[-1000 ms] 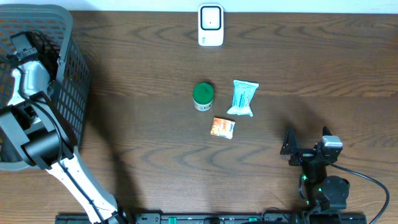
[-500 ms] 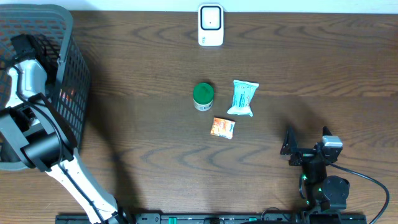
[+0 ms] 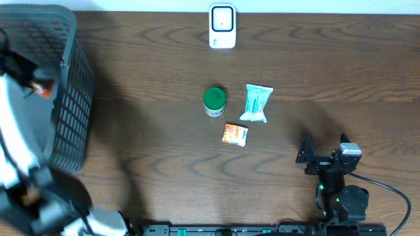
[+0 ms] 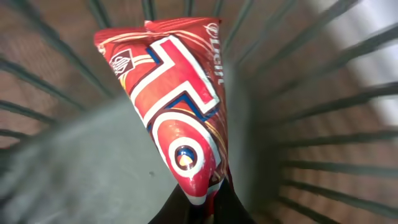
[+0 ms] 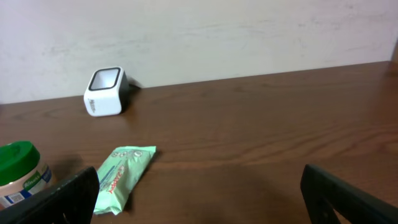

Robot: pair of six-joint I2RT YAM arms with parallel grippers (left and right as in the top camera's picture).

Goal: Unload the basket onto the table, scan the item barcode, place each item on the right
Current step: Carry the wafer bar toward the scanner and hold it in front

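Reaching over the grey plastic basket at the left edge of the table, the left arm shows in the overhead view only as a blurred white and grey shape, so I cannot read its exact pose well. The wrist view is more clear. The left gripper is at the bottom of that picture, its two dark fingers pressed together on the lower end of a red packet. The packet has a white, blue and gold pattern and rises from the fingers, leaning a little to the left. The plastic bars of the basket are all around it, so the packet is inside the basket or just over its opening; I cannot tell which. In the overhead view a small red-orange spot shows near the rim of the basket, beside the blurred arm.

The right arm is folded low near the front right edge of the table. The right gripper points toward the back wall, its fingers wide apart and holding nothing.

The white scanner stands at the far edge of the table, in the middle, well apart from the basket. In front of it on the wood stands a green-lidded jar. A mint-green packet lies near it on the right. A small orange packet lies a bit nearer to the front.
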